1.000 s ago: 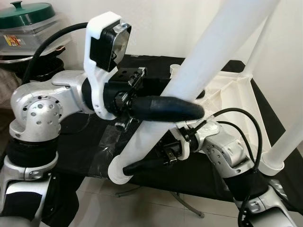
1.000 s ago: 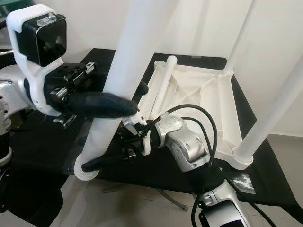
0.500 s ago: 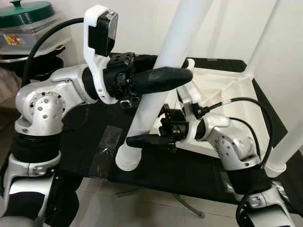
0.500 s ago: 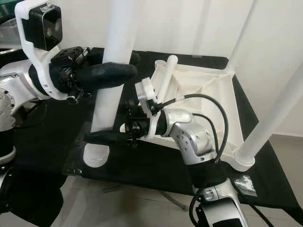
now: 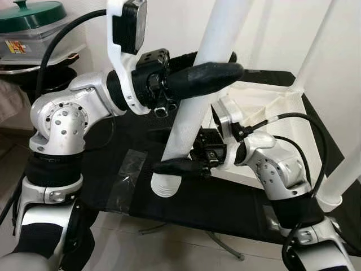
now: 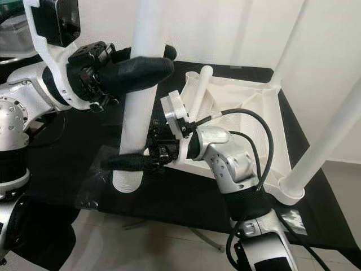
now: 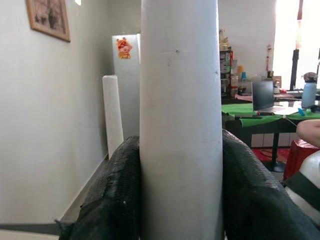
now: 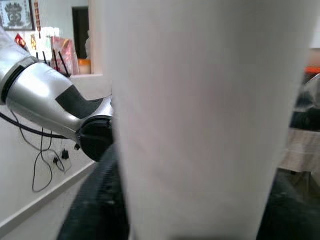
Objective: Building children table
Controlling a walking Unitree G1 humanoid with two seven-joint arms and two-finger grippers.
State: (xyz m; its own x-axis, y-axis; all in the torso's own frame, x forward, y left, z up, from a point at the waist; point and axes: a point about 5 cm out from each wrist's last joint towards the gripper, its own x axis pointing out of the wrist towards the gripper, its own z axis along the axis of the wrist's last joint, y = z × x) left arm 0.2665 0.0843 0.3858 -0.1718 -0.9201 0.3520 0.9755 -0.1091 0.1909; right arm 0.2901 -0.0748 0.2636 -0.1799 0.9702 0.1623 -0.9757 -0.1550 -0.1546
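Note:
A loose white table leg (image 5: pixel 194 113) stands nearly upright over the black table (image 5: pixel 225 203), its open lower end (image 5: pixel 165 186) well above the cloth. High on this tube my left gripper (image 5: pixel 225 63) is shut, one black finger (image 7: pixel 115 200) on each side. Lower down my right gripper (image 6: pixel 127 161) is shut on the same leg (image 8: pixel 200 125), near its bottom end. The white tabletop (image 6: pixel 237 101) lies upside down to the right. Two legs are fitted to it, one (image 6: pixel 290 39) at the far right corner and one (image 6: pixel 327 130) at the near right corner.
Another loose white leg lies in the tabletop along its left side. A clear plastic sheet (image 5: pixel 127 178) lies on the black cloth near the front edge. A green-lidded container (image 5: pixel 28 14) sits at the far left. A small plastic bag (image 6: pixel 290 217) lies by the near right leg.
The held leg has swung from a steep tilt to almost upright, and its lower end has shifted right toward the tabletop. My left gripper has risen with it, and my right gripper has turned.

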